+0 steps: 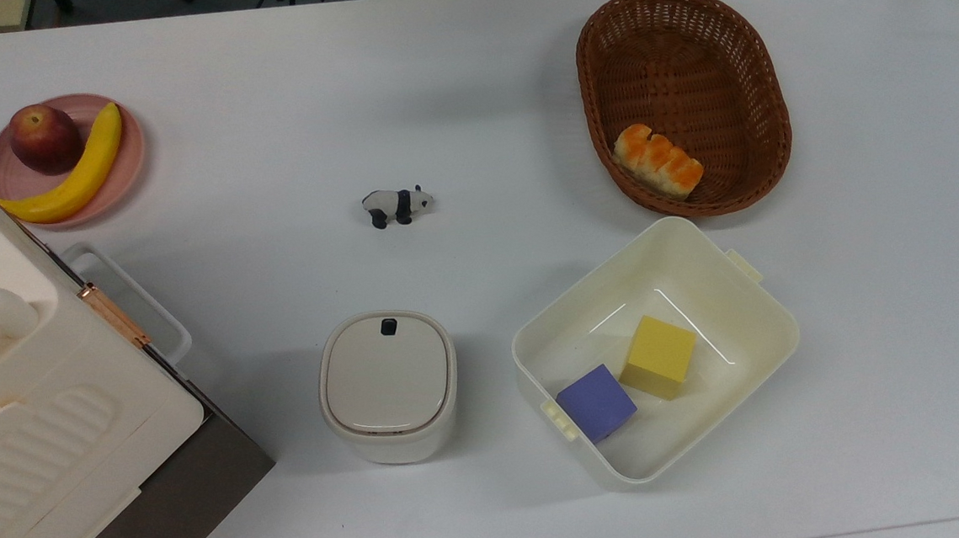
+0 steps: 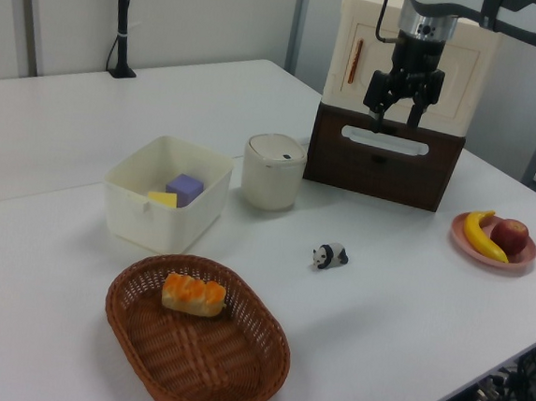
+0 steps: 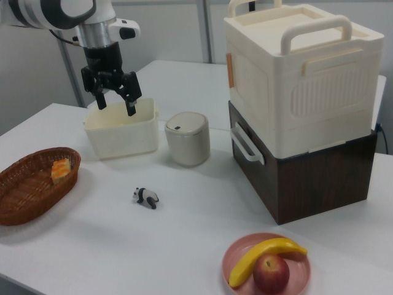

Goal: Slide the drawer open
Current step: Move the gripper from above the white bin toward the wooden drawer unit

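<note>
Drawer (image 3: 295, 178) sits shut under the cream case (image 3: 301, 74), at the right view's right, w/ its white handle (image 3: 247, 143) facing the table middle. Step in hand looks like the approach: nothing gripped yet. Next move needs the gripper (image 3: 113, 98) brought down to the handle, fingers either side, then a straight pull out. Arm hangs vertical, fingers pointing down, spread apart, empty, well above the table (image 3: 184, 209) & apart from the handle.

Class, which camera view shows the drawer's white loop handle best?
The left view: the handle faces the camera across the dark front. The right view shows it side-on; the top view shows it from above, jutting past the case.
</note>
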